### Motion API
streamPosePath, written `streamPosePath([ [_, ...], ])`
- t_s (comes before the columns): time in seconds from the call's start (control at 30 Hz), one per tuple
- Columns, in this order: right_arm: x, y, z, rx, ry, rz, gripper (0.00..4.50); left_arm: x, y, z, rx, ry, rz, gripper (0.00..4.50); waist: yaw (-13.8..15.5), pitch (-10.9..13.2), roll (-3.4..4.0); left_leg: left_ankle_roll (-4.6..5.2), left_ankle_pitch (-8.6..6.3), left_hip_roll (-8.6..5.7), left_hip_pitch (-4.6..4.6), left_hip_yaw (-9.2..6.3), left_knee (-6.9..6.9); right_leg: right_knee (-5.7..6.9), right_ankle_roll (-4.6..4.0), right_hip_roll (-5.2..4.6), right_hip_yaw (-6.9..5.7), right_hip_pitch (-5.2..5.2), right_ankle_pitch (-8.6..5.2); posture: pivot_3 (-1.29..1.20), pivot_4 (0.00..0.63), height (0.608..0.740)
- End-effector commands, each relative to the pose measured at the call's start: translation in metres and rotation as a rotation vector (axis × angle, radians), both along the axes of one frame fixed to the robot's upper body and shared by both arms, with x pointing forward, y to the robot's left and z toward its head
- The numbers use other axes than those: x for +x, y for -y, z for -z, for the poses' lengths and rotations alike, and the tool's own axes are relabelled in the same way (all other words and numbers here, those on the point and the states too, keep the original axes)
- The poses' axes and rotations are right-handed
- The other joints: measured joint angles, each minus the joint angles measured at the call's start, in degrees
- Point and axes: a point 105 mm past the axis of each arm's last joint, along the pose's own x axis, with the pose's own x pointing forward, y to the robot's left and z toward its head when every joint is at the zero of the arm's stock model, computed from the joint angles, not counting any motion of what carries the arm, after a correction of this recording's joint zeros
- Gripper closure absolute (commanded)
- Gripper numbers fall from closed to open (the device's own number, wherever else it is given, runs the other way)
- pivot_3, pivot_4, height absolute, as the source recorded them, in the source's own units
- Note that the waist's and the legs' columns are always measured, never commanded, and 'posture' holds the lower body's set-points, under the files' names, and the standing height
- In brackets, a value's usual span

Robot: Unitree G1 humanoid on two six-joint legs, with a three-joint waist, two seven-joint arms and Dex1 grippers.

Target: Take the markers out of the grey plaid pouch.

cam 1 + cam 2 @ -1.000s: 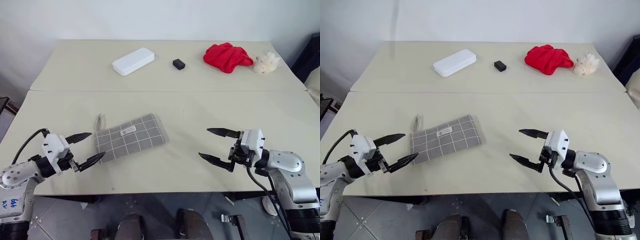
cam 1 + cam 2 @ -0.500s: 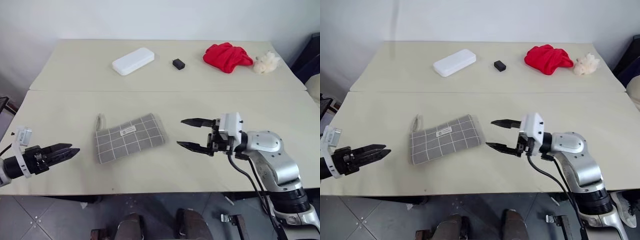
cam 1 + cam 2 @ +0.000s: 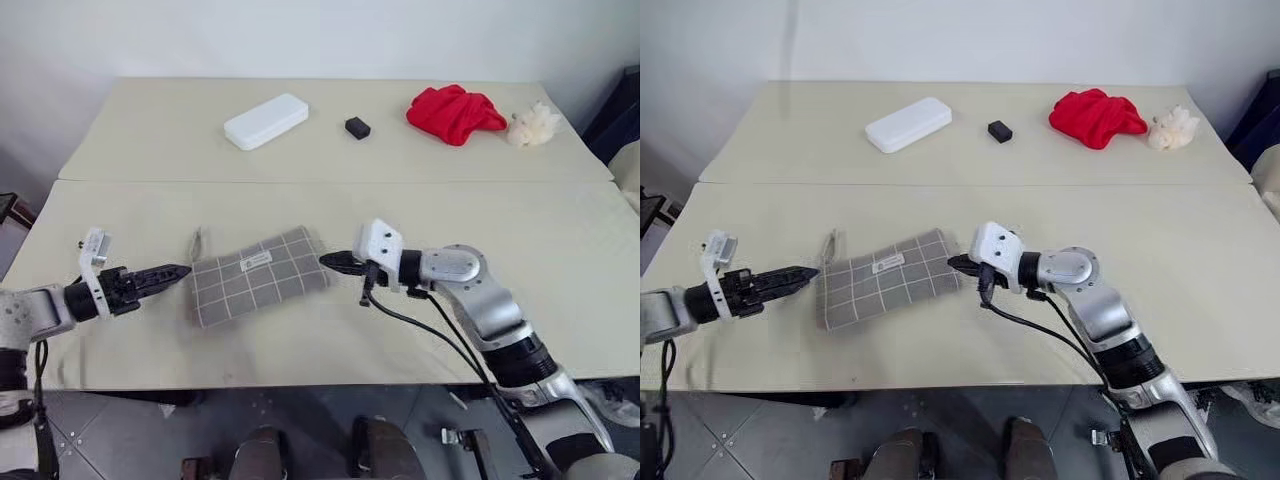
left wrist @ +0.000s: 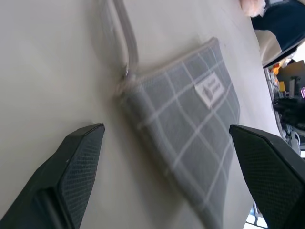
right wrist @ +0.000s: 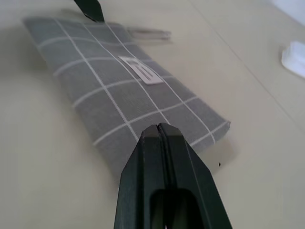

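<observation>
Pouch (image 3: pixel 258 275) lies flat, its long axis between your grippers: left fingers (image 4: pixel 78 164) spread, right fingers (image 5: pixel 164 167) pressed together at its far end.

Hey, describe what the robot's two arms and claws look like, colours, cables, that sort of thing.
Both arms have glossy silver-grey shells with black joints. Each wrist carries a white boxy block. The left claw and right claw each have two black tapering fingers; the wrist views show a textured inner face. A black cable runs along each forearm.
</observation>
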Motion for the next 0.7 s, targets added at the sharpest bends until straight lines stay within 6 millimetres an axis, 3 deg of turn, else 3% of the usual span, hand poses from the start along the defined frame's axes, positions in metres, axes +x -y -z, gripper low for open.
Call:
streamPosePath([
  [0.03,0.009,-0.007,-0.005,-0.002,0.044,0.024,4.49,0.002,0.012,0.016,0.017,-0.11,0.019,0.0,-0.14,0.0,0.01,0.0,0.0,0.0,0.01,0.0,0.0,0.02,0.0,0.0,0.0,0.0,0.0,0.0,0.15,0.74],
  [0.27,0.025,-0.015,0.008,-0.009,0.039,0.062,4.49,0.007,0.041,0.016,-0.025,-0.211,0.11,0.0,-0.13,-0.01,0.01,-0.01,0.03,-0.06,0.03,-0.04,0.0,0.05,0.0,-0.03,0.0,0.03,0.0,0.0,0.15,0.74],
  [0.47,0.021,-0.017,0.025,-0.057,-0.012,0.033,4.49,0.008,0.062,0.013,-0.05,-0.244,0.193,0.0,-0.48,-0.01,0.01,-0.02,0.03,-0.08,0.05,-0.1,0.0,0.05,0.01,-0.04,0.0,0.07,0.0,0.0,0.15,0.74],
  [0.7,0.009,-0.002,0.037,-0.14,-0.046,0.005,4.49,0.002,0.095,0.016,-0.075,-0.287,0.325,0.0,-0.68,-0.02,0.02,-0.02,0.03,-0.09,0.12,-0.2,0.01,0.03,0.01,-0.04,-0.05,0.22,0.0,0.0,0.15,0.74],
])
